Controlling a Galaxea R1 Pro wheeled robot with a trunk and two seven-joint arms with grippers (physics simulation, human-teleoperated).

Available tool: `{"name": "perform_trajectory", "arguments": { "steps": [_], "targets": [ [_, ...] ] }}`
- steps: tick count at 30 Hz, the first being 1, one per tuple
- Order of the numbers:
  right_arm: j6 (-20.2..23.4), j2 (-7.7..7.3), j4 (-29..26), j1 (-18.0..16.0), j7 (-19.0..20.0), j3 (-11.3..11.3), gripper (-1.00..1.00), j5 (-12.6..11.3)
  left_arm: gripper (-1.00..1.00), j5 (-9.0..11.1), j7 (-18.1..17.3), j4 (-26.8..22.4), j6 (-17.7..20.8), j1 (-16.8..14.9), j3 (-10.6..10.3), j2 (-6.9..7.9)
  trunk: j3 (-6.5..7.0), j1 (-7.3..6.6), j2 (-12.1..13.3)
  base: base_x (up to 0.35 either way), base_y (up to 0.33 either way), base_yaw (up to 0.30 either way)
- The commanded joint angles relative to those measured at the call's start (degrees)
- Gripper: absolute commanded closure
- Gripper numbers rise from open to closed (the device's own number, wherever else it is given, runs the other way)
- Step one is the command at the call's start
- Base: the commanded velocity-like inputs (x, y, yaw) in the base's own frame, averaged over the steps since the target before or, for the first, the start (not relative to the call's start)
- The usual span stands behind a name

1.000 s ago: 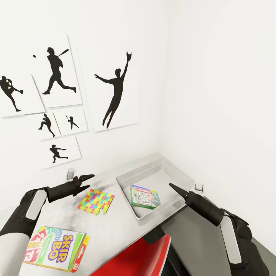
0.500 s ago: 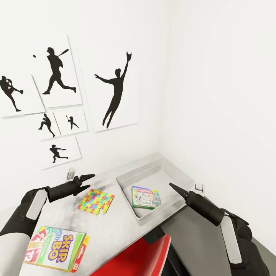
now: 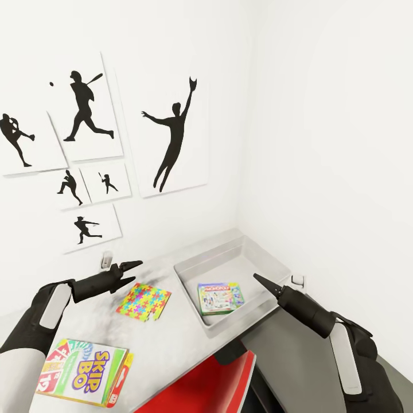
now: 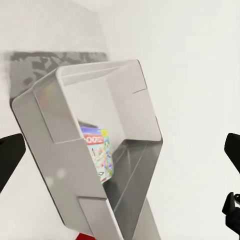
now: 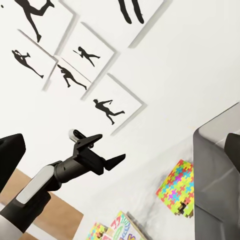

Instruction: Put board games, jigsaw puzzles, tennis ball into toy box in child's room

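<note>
The toy box (image 4: pixel 112 165) stood on the pale table (image 4: pixel 30 210), its grey walls sloping inward. Inside, the Monopoly game (image 4: pixel 98 155) lay flat on the floor close to one long wall. Two dark fingertips (image 4: pixel 9 159) sat at opposite edges, wide apart, holding nothing.

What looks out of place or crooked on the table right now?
Nothing is spilled or damaged. The Monopoly box lies flat inside the toy box; the jigsaw puzzle and Skip-Bo box sit skewed on the table.
</note>
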Motion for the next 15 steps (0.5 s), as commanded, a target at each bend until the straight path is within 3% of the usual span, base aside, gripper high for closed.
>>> {"name": "perform_trajectory", "arguments": {
  "steps": [1, 15],
  "targets": [
    [0.32, 0.05, -0.01, -0.06, 0.11, -0.10, -1.00, -0.09, -1.00, -0.25, -0.34, -0.02, 0.24, -0.06, 0.10, -0.01, -0.13, 0.04, -0.13, 0.000, 0.000, 0.000],
    [0.24, 0.05, -0.29, -0.06, 0.16, -0.18, -1.00, -0.08, -1.00, -0.25, -0.40, -0.16, 0.15, -0.05, 0.19, -0.02, -0.13, 0.04, -0.13, -0.013, 0.000, 0.000]
  ]
}}
